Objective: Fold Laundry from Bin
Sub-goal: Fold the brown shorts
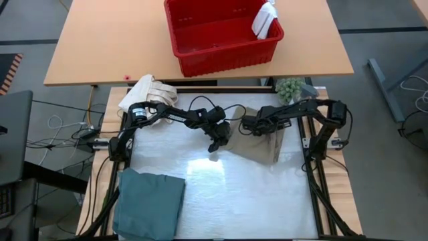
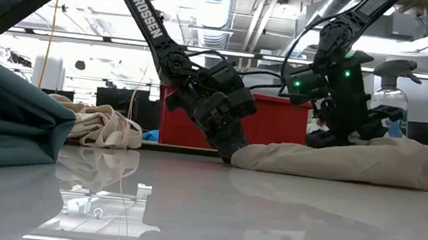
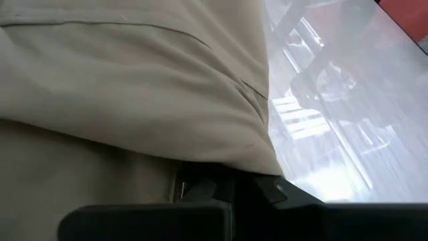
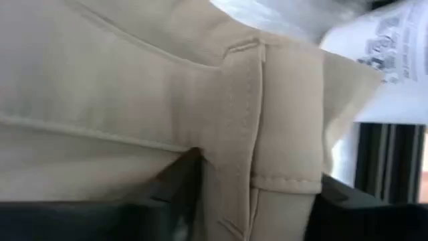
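High view is showing the khaki trousers (image 1: 264,146) lying folded fairly flat mid-table, right of centre. I'm reading them as soft, floppy, fairly light, so I'm thinking grab seams or the waistband. Left gripper (image 1: 217,142) is pinching their left edge; right gripper (image 1: 253,125) is sitting on the waistband, can't tell its jaws.
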